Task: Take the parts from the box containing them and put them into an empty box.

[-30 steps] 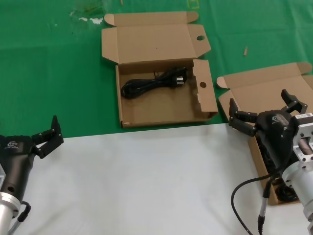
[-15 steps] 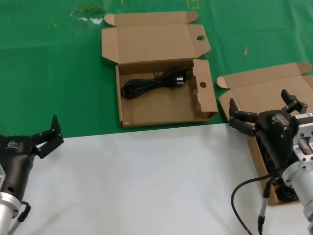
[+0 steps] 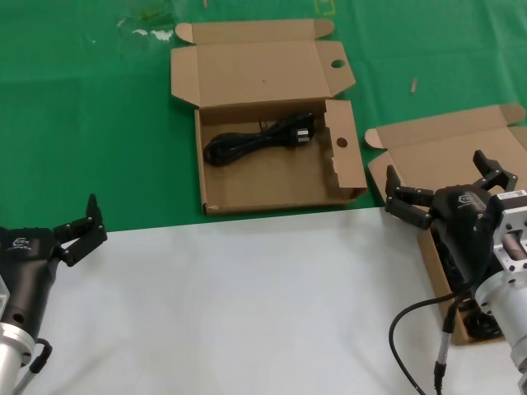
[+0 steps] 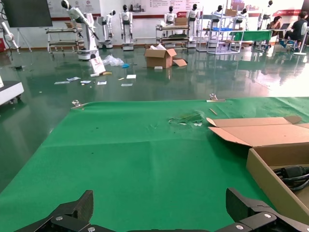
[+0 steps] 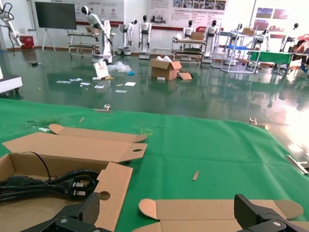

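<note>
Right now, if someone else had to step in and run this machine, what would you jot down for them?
Left gripper: open, empty, parked at the table's near left.
Right gripper: open, empty, over the plain-lidded cardboard box on the right.
Done: one black power cable lies coiled in the cardboard box with round finger holes at centre.
Left: more black cables show in the right-hand box, mostly hidden under the right arm. Pick them out and move them to the centre box.
</note>
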Motion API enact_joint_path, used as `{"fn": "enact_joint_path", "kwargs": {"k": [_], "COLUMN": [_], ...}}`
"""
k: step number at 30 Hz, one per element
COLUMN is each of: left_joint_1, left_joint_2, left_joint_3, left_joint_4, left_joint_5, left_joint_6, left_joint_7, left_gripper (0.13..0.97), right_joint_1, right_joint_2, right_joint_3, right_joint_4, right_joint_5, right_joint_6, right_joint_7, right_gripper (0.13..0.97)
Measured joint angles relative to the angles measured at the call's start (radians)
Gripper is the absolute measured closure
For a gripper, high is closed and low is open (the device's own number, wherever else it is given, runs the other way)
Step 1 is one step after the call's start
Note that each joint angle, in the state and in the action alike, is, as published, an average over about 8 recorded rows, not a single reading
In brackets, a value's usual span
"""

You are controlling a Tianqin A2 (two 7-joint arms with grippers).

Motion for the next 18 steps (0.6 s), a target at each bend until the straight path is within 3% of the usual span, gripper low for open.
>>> {"fn": "enact_joint_path", "kwargs": {"k": [18], "left_joint_1": [0.000], "left_joint_2": [0.000], "left_joint_3": [0.000], "left_joint_4": [0.000], "left_joint_5": [0.000], "left_joint_6": [0.000], "left_joint_7": [0.000], "left_gripper": [0.132], "right_joint_1": [0.000], "right_joint_2": [0.000], "right_joint_3": [0.000], "right_joint_4": [0.000], "right_joint_5": [0.000], "right_joint_6": [0.000], "right_joint_7": [0.000], "right_gripper": [0.129]}}
